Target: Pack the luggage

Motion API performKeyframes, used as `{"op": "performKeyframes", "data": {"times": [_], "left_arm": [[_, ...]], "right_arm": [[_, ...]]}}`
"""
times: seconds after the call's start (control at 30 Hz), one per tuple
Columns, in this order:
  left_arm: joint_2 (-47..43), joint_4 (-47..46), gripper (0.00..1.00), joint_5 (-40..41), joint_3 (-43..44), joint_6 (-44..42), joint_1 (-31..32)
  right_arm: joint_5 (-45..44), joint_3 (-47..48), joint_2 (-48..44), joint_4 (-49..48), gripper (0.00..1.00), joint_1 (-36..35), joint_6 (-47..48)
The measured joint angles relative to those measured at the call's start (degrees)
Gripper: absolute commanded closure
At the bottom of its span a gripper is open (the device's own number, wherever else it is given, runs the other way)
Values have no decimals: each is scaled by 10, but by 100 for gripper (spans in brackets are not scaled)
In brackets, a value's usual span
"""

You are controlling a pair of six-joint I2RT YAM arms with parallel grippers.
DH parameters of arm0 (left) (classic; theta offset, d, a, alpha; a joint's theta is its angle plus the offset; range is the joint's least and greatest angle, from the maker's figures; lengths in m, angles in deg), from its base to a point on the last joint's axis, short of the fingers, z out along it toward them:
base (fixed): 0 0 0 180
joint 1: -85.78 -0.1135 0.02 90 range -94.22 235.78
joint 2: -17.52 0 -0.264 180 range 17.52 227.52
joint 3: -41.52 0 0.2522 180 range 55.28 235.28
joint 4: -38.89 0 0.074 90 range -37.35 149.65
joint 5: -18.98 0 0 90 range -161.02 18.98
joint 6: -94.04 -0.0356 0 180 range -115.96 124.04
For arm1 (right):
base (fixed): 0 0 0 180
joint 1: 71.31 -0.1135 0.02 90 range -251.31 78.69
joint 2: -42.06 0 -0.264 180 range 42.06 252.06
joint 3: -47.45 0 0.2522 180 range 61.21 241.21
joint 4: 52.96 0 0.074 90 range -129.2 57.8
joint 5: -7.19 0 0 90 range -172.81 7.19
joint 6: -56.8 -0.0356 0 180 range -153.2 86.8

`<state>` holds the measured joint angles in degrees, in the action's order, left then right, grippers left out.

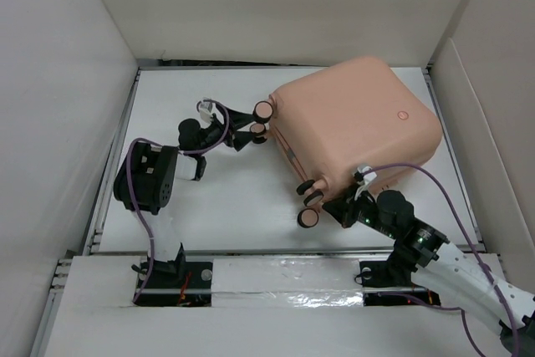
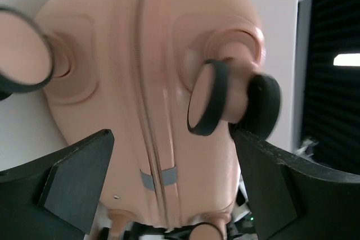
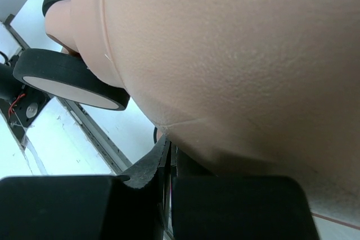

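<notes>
Left wrist view: left hand [image 2: 174, 175] wide open, empty, facing luggage [image 2: 112, 54]; right hand [image 3: 169, 195] clenched against its shell.

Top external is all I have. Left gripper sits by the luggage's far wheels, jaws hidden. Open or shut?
Observer: Open. The left wrist view shows the left gripper with jaws wide and a caster wheel just ahead between them, not clamped.
Operator: Zipper state?
Observer: The zipper on the luggage runs closed down the seam, both shells together.
Operator: Right gripper holding anything?
Observer: No. The right gripper is shut on nothing, its tip tucked at the shell's lower corner.
</notes>
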<state>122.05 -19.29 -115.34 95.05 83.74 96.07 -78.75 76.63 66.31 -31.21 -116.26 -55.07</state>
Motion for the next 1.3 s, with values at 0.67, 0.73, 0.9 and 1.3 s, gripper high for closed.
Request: {"op": "performKeyframes", "data": {"times": [0.67, 0.73, 0.9, 1.3], "left_arm": [[-184, 63, 2, 91, 10, -271, 6], [-214, 106, 2, 103, 61, -368, 29], [-188, 237, 4, 108, 198, -550, 48], [-49, 674, 8, 151, 386, -859, 90]], "right_arm": [[1, 6, 33, -23, 100, 0, 14], [1, 7, 36, -25, 100, 0, 16], [5, 12, 50, -28, 100, 0, 24], [15, 12, 43, -29, 100, 7, 27]]}}
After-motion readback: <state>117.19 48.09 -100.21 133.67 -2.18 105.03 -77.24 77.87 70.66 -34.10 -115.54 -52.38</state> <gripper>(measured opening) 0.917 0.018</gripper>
